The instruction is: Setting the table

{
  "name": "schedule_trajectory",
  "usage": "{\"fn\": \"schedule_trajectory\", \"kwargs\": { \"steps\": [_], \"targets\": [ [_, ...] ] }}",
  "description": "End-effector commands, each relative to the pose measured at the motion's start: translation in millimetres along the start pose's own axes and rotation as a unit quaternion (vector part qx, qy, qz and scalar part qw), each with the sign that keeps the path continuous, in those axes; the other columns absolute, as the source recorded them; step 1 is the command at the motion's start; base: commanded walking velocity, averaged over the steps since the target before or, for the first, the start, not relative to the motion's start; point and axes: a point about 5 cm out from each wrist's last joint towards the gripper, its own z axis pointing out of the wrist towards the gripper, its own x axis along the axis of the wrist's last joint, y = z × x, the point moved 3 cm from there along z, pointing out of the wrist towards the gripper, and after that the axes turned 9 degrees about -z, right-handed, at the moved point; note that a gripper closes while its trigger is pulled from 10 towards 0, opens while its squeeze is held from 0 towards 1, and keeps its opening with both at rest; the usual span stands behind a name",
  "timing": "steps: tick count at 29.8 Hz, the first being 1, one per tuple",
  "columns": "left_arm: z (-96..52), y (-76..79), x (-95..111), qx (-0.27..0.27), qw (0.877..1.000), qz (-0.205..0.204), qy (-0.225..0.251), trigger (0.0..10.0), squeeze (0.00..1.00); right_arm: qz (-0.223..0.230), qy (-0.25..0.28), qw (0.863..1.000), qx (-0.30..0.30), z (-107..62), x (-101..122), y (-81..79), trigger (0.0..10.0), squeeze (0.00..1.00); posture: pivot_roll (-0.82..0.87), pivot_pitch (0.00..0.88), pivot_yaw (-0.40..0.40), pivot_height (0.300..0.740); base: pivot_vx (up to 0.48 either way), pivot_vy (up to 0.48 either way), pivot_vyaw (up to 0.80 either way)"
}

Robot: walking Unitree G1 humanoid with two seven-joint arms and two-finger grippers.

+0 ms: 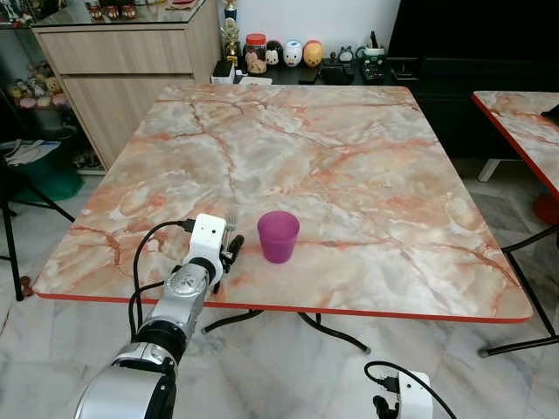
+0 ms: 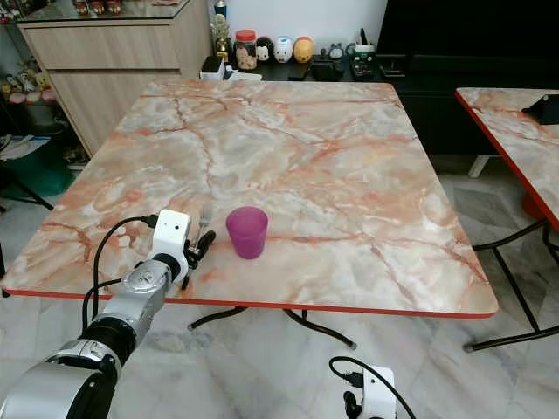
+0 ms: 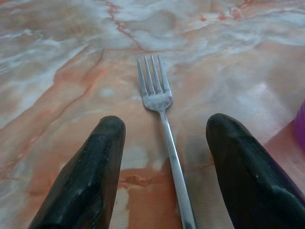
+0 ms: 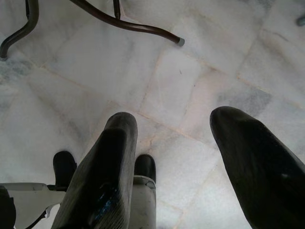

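Marble-look table with a red edge, set on a pale tiled floor, a wooden cabinet and a shelf of little figurines behind it. The left gripper sits low over the near edge of the table, fingers spread wide apart and not gripping anything. A metal fork lies flat on the table right between them, tines pointing away from the robot, handle running back under the gripper. Just to the right of the gripper stands a purple cup, upright, near the fork but not touching it. The right gripper hangs down by the floor, open and empty.
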Motion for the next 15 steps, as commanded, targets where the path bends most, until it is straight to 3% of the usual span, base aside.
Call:
{"fn": "schedule_trajectory", "kwargs": {
  "steps": [1, 10, 15],
  "targets": [
    [1.5, 2.2, 1.3, -0.003, 1.0, 0.012, -0.001, 10.0, 0.0, 0.003, -0.002, 1.0, -0.001, -0.3, -1.4, 0.5, 10.0, 0.0, 0.05, 0.0, -0.01, 0.74, 0.0, 0.0, 0.0],
    [2.1, 3.5, -5.0, -0.002, 1.0, 0.021, -0.017, 10.0, 0.0, 0.002, -0.003, 1.0, -0.002, -0.4, -1.9, 0.9, 10.0, 0.0, 0.04, 0.0, -0.007, 0.74, 0.0, 0.0, 0.0],
    [1.1, 2.4, -13.7, 0.0, 0.999, 0.0, -0.043, 10.0, 0.0, 0.002, -0.003, 1.0, -0.001, -0.3, -1.8, 0.5, 10.0, 0.0, 0.04, 0.0, -0.007, 0.74, 0.0, 0.0, 0.0]
  ]
}}
